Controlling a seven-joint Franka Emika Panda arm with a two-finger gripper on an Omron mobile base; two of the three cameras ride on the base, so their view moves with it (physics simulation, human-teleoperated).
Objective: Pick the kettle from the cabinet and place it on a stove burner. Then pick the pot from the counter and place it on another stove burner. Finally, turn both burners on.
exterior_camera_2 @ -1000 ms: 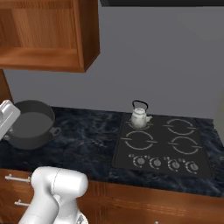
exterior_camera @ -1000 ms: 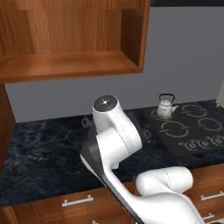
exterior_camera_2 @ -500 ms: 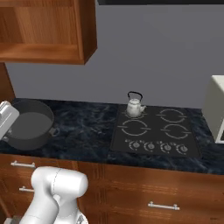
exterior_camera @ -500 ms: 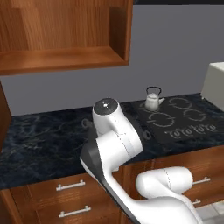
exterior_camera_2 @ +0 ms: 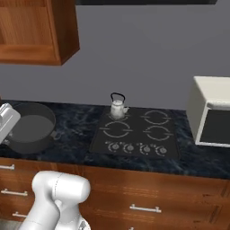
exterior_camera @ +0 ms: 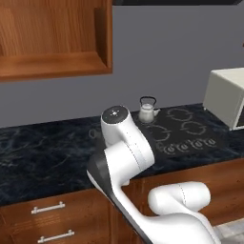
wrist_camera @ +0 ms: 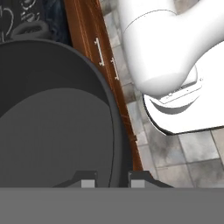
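The kettle (exterior_camera_2: 117, 108) is sitting upright on the back left burner (exterior_camera_2: 117, 117) of the black cooktop (exterior_camera_2: 139, 132), spout pointing toward the middle of the stove. The front left burner (exterior_camera_2: 114, 130) just in front of it is bare.

The pot (exterior_camera_2: 30, 127) is held above the dark marble table (exterior_camera_2: 197, 159) well to the left of the cooktop, near the front edge above the wooden drawers (exterior_camera_2: 143, 206). In the hand view, the pincer (wrist_camera: 113, 179) is sitting right at the pot's rim (wrist_camera: 114, 131), one fingertip (wrist_camera: 89, 180) inside the wall and the other outside, so the narrow jaws are clamping the rim between them.

The open wooden cabinet (exterior_camera: 57, 40) is hanging up on the wall to the left, and a pale microwave (exterior_camera_2: 210, 111) is standing on the table to the right of the stove.
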